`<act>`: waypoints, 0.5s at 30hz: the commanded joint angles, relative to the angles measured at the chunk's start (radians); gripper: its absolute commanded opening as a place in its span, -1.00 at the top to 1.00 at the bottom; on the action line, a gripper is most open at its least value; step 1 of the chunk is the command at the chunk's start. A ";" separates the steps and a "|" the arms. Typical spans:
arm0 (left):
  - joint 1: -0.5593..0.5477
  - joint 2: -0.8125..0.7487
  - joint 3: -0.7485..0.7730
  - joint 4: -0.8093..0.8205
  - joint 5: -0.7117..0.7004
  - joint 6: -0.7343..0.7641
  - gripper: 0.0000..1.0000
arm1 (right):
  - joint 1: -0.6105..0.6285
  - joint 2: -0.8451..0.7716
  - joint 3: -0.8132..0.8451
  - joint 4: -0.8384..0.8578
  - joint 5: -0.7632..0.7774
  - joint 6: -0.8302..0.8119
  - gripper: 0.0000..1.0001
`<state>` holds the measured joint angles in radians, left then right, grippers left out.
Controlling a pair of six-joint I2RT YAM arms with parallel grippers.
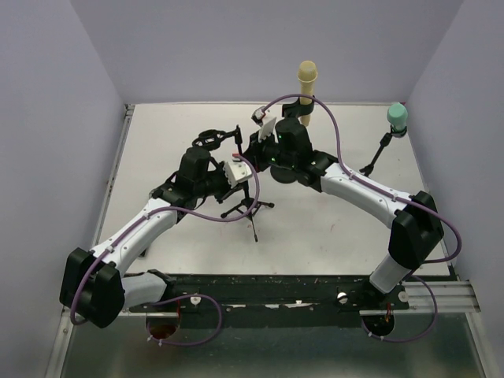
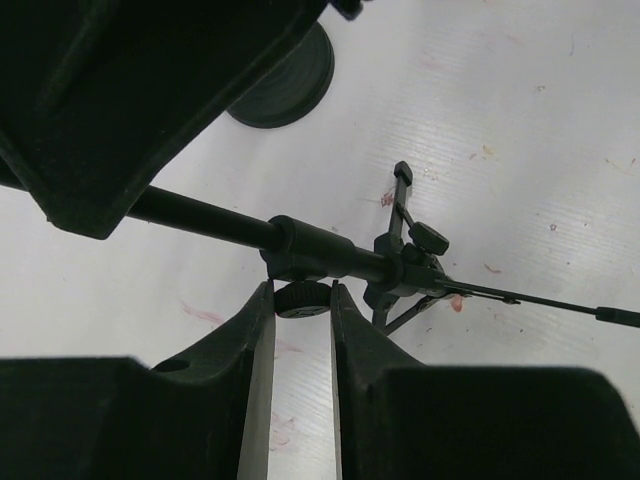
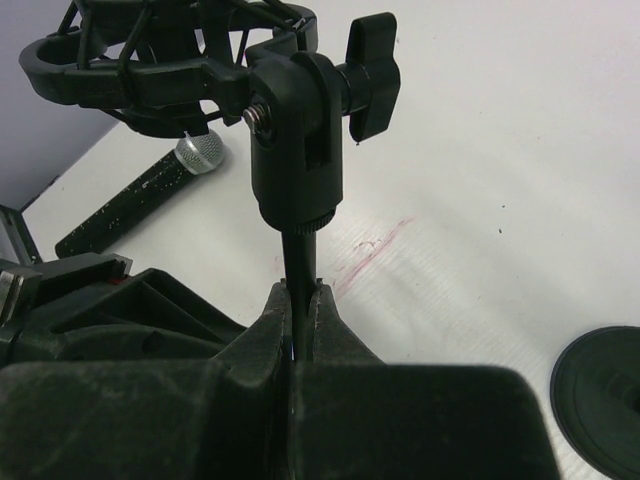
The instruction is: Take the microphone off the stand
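Black microphone (image 3: pixel 140 198) lies left of right end effector (image 3: pixel 301 295) gripping stand (image 3: pixel 300 130).

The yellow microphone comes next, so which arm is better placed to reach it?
Right, probably. From above, the right gripper sits just before the yellow microphone, the left gripper farther off. Its jaws clamp the tripod stand, so it must release first.
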<state>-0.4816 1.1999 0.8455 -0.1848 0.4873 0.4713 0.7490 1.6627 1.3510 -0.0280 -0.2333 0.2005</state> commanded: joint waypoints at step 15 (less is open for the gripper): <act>-0.123 -0.076 -0.252 0.504 -0.170 0.877 1.00 | 0.004 0.057 0.240 -0.290 0.092 0.037 0.99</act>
<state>-0.5640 1.1122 0.6632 0.0868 0.3756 1.1019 0.7498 1.7149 1.5646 -0.3038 -0.1669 0.2096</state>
